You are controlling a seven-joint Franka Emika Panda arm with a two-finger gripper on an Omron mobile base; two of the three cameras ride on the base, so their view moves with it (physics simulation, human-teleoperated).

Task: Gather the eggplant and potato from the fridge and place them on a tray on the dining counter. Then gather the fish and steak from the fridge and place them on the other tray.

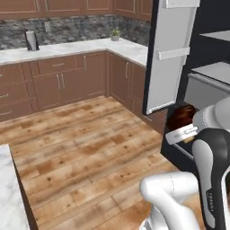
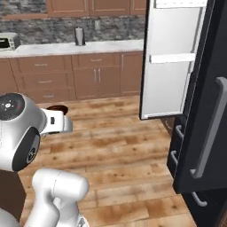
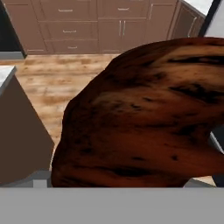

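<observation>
you've got the steak [image 3: 144,118] right against the hand camera, a dark red-brown slab with black char streaks, so close that it covers the finger tips. in the left base view the same steak [image 1: 180,117] sits at the end of the gripper [image 1: 182,130], a dark brown lump just above the white hand. in the right base view it peeks out as a dark rim [image 2: 57,108] just behind the hand [image 2: 60,122]. the jaws stand wide and the meat lies between them, so you're holding the steak in a broad grip; you can't see the pads themselves.

the fridge [image 1: 211,67] is just beyond the gripper in the left base view, its door [image 1: 170,54] swung open with the pale inner lining and door shelves facing you, grey shelves showing inside. from the right base view the fridge [image 2: 208,111] stands well off to the side of the gripper, its open black door carrying a long silver handle [image 2: 213,128].

past the steak in the hand view you see the wood floor [image 3: 52,83] and a run of brown cabinets [image 3: 87,26]. beside the gripper there, a brown panel under a white edge is the dining counter [image 3: 17,131], near the hand; its marble top [image 1: 9,193] also shows in the left base view, well apart from the gripper.
</observation>
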